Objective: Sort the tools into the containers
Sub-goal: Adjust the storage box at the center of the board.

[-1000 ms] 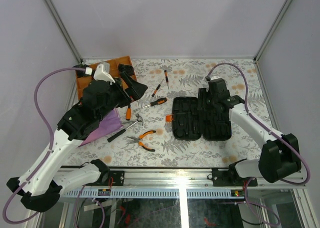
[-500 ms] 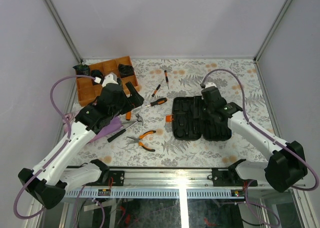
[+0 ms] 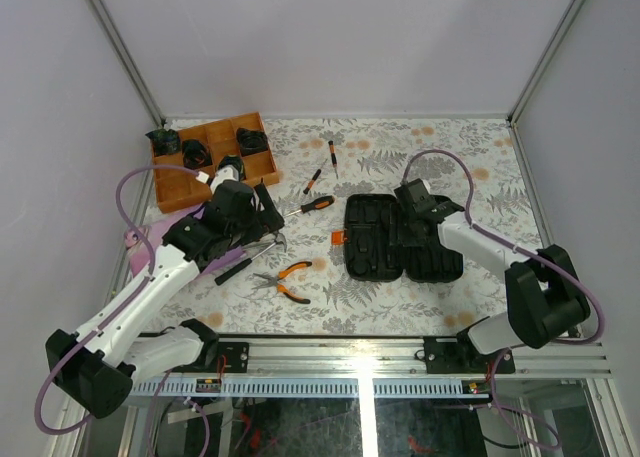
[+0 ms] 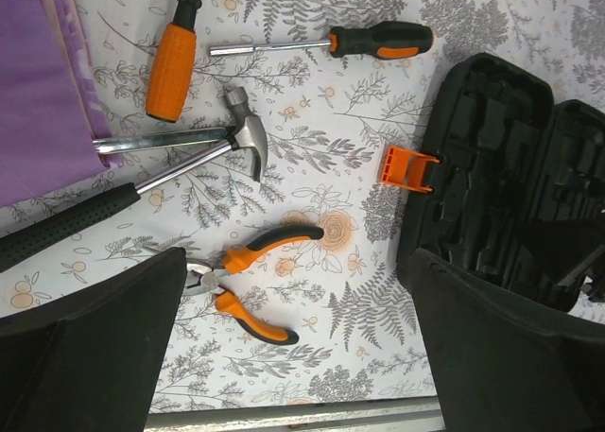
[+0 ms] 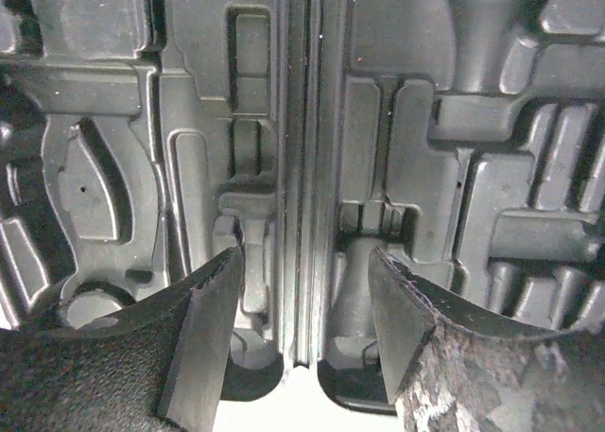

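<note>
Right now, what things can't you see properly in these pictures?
- Pliers: the nose tip is hidden behind a finger of the left gripper, left wrist view.
- Hammer: the handle end is cut off by the left edge, same view.
- Black items in the wooden tray: too small to identify, top view.
- Tool case: the right half is partly covered by the right arm, top view.

Above and behind my bases, one camera sees the whole fern-patterned table [image 3: 450, 147]. Both my wrists look down, the right much closer. All share the black moulded tool case [image 3: 375, 239].
</note>
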